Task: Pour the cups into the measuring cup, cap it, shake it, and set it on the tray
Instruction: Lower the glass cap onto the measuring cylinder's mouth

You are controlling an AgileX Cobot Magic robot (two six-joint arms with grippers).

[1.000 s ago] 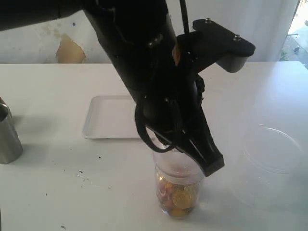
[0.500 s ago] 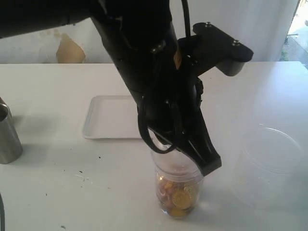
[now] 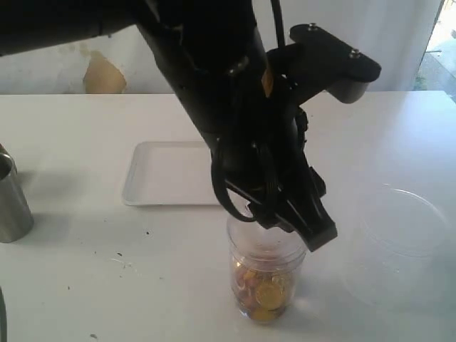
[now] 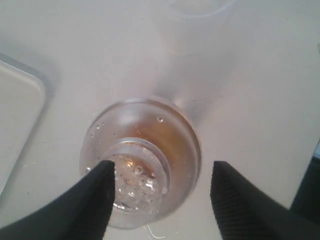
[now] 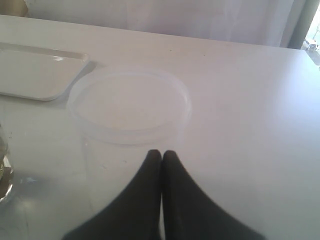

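Left wrist view looks straight down on the measuring cup [image 3: 265, 281]: upright, long axis vertical, directly beneath the left gripper [image 4: 160, 175], whose ribbed jaws stand apart either side of the cap [image 4: 142, 150], gripping nothing. Cap is a clear dome with a perforated top, seated on the clear cylinder; yellow-orange pieces lie inside. Cup stands just before the smooth white tray [image 3: 160, 182]. Right gripper [image 5: 161, 156], clenched on nothing, sits farther off by the wide clear container [image 5: 130, 107].

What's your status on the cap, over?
Left gripper open, jaws either side of cap. Right gripper shut, by wide clear container. Cap on measuring cup, upright. Nothing seen between cup and tray.
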